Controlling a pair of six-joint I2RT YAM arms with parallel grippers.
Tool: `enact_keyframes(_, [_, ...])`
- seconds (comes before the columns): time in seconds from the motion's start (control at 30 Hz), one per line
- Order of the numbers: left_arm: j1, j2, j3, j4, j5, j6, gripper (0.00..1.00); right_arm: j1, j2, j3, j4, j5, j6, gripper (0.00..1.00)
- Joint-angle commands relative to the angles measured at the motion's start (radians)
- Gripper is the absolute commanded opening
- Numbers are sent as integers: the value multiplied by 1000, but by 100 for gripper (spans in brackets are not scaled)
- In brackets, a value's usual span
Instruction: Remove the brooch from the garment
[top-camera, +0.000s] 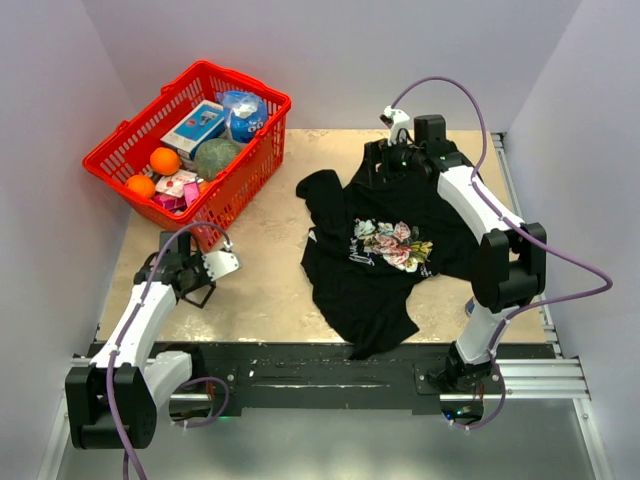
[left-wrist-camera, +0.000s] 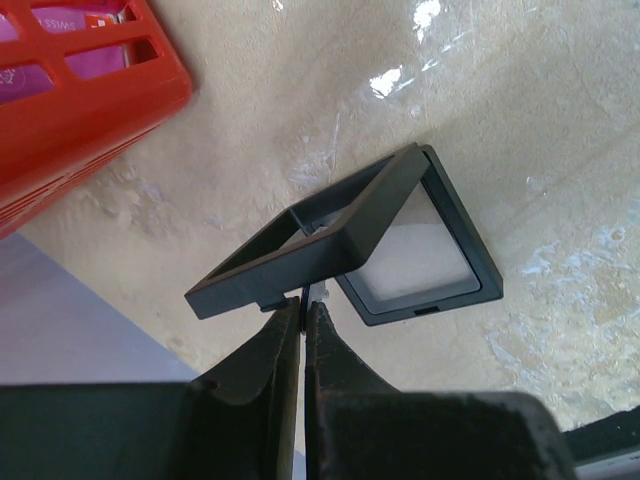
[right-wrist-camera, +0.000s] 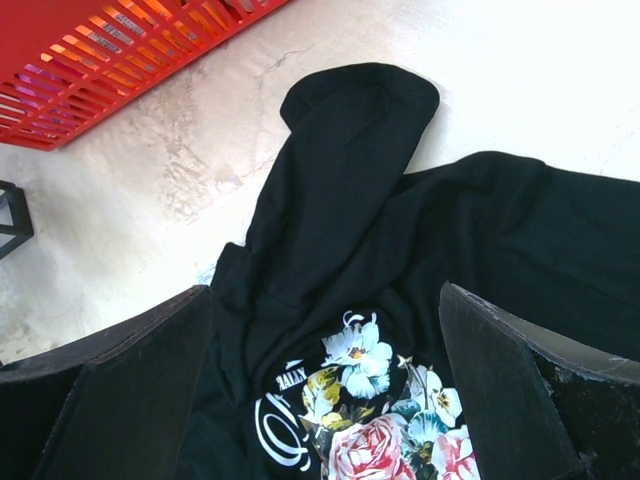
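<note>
Well to the left of the black T-shirt (top-camera: 370, 280), toward the far side, a red basket (top-camera: 250, 165) is sitting on the desk (top-camera: 270, 290) with fruit and packets in it. Also left of the shirt, but toward the near side and well apart from it, the left fingers (left-wrist-camera: 265, 370) are pressing closed. Their tips are meeting at the near edge of the raised lid of a small black frame case (left-wrist-camera: 350, 235), which is standing open. I cannot tell whether they are pinching that lid or only touching it.

The shirt itself is lying crumpled on the desk, its floral print (top-camera: 393, 243) facing up. At the shirt's far edge the right fingers (right-wrist-camera: 130, 390) are standing wide apart and gripping nothing, with black cloth and the top of the print showing between them.

I am not managing to pick out the brooch on the shirt in any view. A blue speck (top-camera: 469, 308) is peeking out at the shirt's right edge beside the right arm, too small to identify.
</note>
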Motion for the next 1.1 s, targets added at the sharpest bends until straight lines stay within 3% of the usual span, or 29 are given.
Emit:
enact_keyframes(0.0, [-7,9,-18,51,8,20,0,4,-33,0,26,-13,-10,99])
enact_keyframes(0.4, [-8,-25,-104,77,-53,87,1,8,-22,4,31,-21,-10,99])
enact_keyframes(0.57, [-10,-49,-109,51,-53,80,27,8,-18,11,26,-19,-9,99])
enact_keyframes(0.87, [-10,-91,-32,-54,-38,55,41,9,4,29,20,-27,-6,99])
enact_keyframes(1.07, [-8,-48,162,-260,-9,21,57,14,22,64,18,-68,-4,99])
